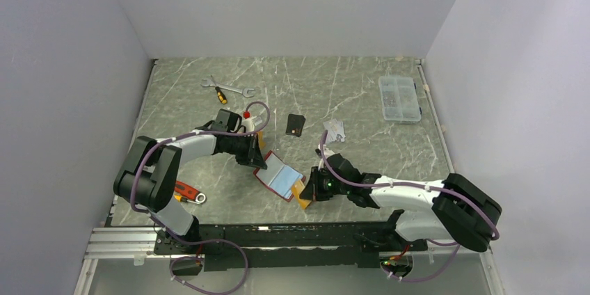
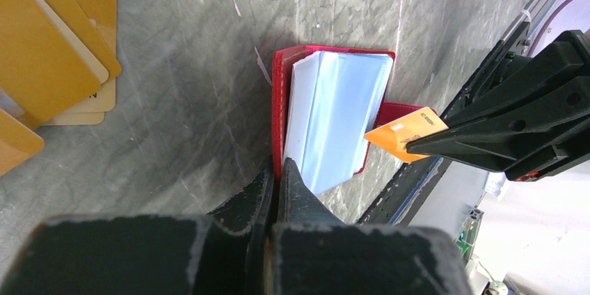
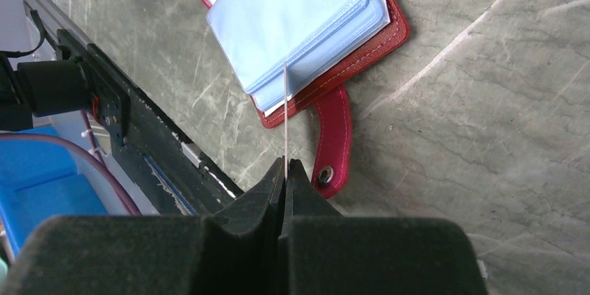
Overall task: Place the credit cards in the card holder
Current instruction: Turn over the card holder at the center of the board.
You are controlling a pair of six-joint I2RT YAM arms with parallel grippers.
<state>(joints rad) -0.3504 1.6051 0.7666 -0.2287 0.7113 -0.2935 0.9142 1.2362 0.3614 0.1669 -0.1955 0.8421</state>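
Note:
The dark-red card holder (image 1: 278,175) lies open mid-table, its clear sleeves (image 2: 337,110) facing up and its snap tab (image 3: 335,142) pointing toward the near edge. My left gripper (image 2: 276,170) is shut on the holder's red cover edge (image 2: 278,100). My right gripper (image 3: 286,164) is shut on one orange credit card (image 2: 407,131), seen edge-on in the right wrist view, with its far edge at the sleeves' open side (image 3: 285,72). More orange cards (image 2: 49,51) lie beside the left gripper. A black card (image 1: 296,124) and silver-grey cards (image 1: 334,128) lie farther back.
A wrench (image 1: 226,88) and a screwdriver (image 1: 220,94) lie at the back left, a clear compartment box (image 1: 399,98) at the back right. A red-handled tool (image 1: 186,192) lies near the left base.

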